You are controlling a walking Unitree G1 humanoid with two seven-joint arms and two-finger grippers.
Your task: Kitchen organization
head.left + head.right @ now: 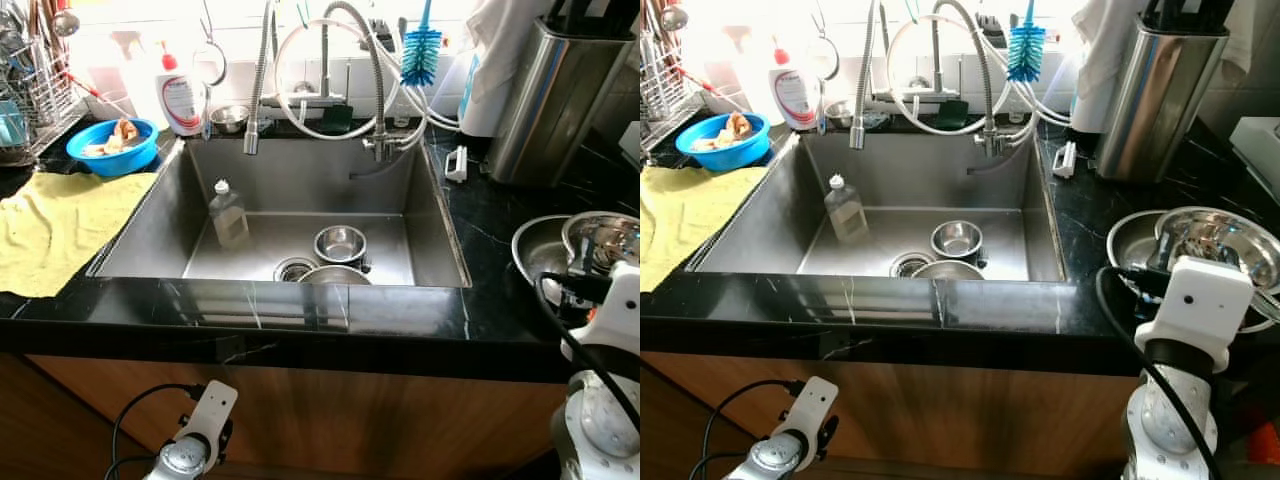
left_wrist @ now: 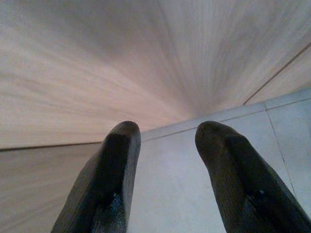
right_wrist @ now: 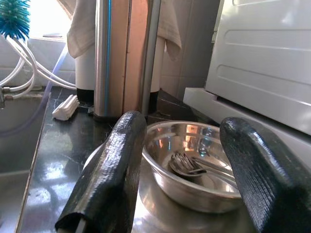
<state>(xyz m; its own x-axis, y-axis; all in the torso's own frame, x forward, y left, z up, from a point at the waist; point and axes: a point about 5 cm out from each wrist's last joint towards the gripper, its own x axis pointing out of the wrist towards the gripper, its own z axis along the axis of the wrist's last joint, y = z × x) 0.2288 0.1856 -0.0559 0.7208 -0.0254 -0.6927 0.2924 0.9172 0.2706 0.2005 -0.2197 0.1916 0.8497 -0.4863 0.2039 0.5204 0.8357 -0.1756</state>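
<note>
**At the counter right of the sink: right gripper lined up on the steel bowl**

On the black counter, right of the sink, you have a steel bowl resting inside a wider, shallower steel dish. Cutlery lies in the bowl; forks, as far as I can tell. Your right gripper hovers just in front of the bowl, fingers apart, nothing between them. The rim sits between the two fingers in the wrist view, but contact is not evident.

Your left gripper hangs idle below the counter edge, facing the wood cabinet front and the floor tiles, fingers apart and empty.

Other things noted: a clear bottle upright in the sink, two small steel bowls by the drain, a blue bowl and a yellow cloth on the left counter, a tall steel canister behind the stacked bowls.

Risks, as judged from here:
- Polished rim, thin wall: a pinch on one edge may slip or tip the bowl, spilling the cutlery.
- The bowl is nested in the dish, so lifting could drag the dish along and slide it toward the counter edge.
- The white appliance stands close on the far side; a wide swing could strike it.
- The canister is near enough to be clipped when you reach forward.
</note>
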